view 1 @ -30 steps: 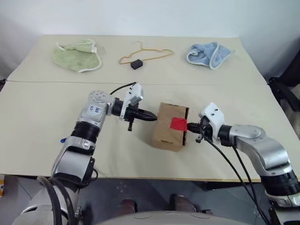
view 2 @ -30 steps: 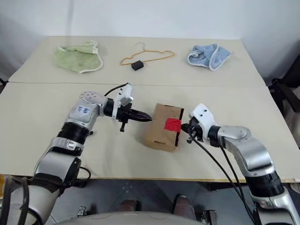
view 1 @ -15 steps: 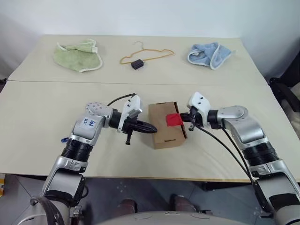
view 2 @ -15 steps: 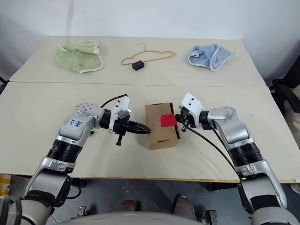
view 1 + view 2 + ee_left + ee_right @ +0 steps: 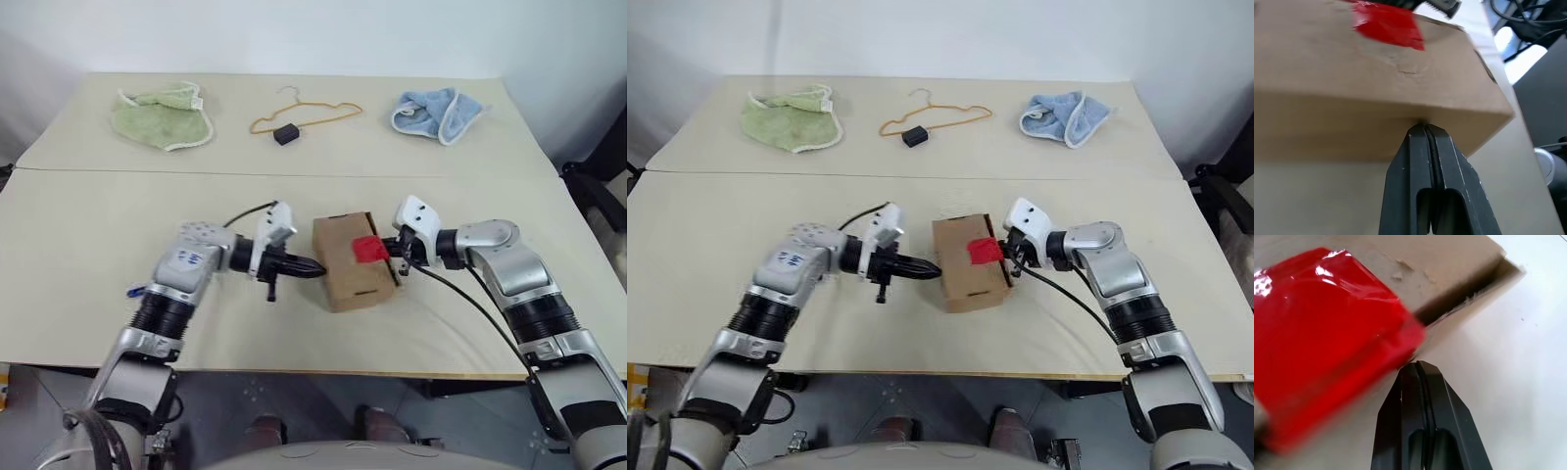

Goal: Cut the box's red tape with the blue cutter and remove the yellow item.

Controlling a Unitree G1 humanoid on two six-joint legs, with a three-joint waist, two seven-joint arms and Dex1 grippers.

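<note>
The brown box (image 5: 345,264) lies mid-table with the red tape (image 5: 367,249) on its top near the right edge. My left gripper (image 5: 318,269) is shut, and its tips (image 5: 1425,128) press the box's left side wall (image 5: 1352,112). My right gripper (image 5: 395,255) is also shut, with its tips (image 5: 1418,364) at the edge of the red tape (image 5: 1322,333), under the lid's rim (image 5: 1469,293). A bit of blue (image 5: 131,291) pokes out from under my left forearm; I cannot tell whether it is the blue cutter. The yellow item is hidden.
Along the far side of the table (image 5: 78,225) lie a green cloth (image 5: 162,116), a tan wire hanger with a black clip (image 5: 286,133) and a blue cloth (image 5: 438,113). The table's front edge runs just below both forearms.
The box has turned and now lies squarer to me. My left gripper sank and came against its left side. My right arm folded in and kept its gripper at the tape's edge.
</note>
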